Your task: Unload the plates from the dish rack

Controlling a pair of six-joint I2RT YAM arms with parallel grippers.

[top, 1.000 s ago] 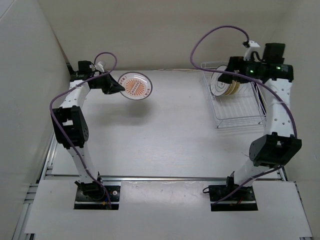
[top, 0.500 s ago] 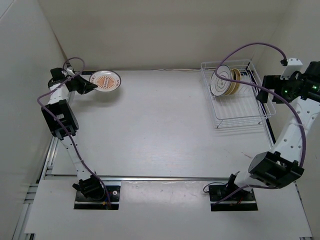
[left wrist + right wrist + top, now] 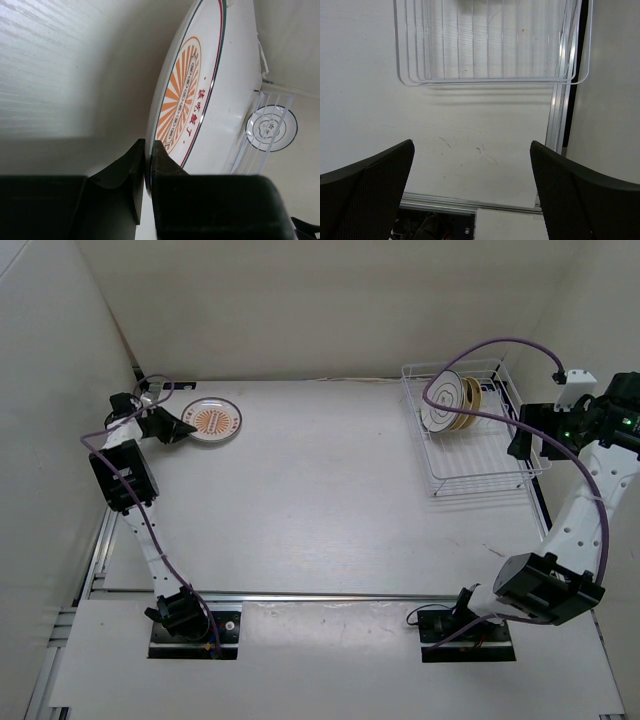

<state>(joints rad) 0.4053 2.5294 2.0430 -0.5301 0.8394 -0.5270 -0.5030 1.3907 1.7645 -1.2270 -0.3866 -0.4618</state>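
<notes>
Three plates stand on edge in the white wire dish rack (image 3: 480,455): a white round plate with thin dark rings (image 3: 438,405) in front, and two plain tan-yellow plates (image 3: 470,400) behind it. The fourth, a white round plate with an orange sunburst (image 3: 213,421), has travelled in the last second from the far middle of the pale bench (image 3: 320,510) to its far-left corner. It now lies low and close to flat; whether it touches the bench I cannot tell. The left claw (image 3: 147,155) is pinched on its rim. The right claw (image 3: 471,150), spread wide and empty, has drawn back from above the rack to its right side. One plate looks nearly set down, so letting go of it is probably next, with three more to fetch.
</notes>
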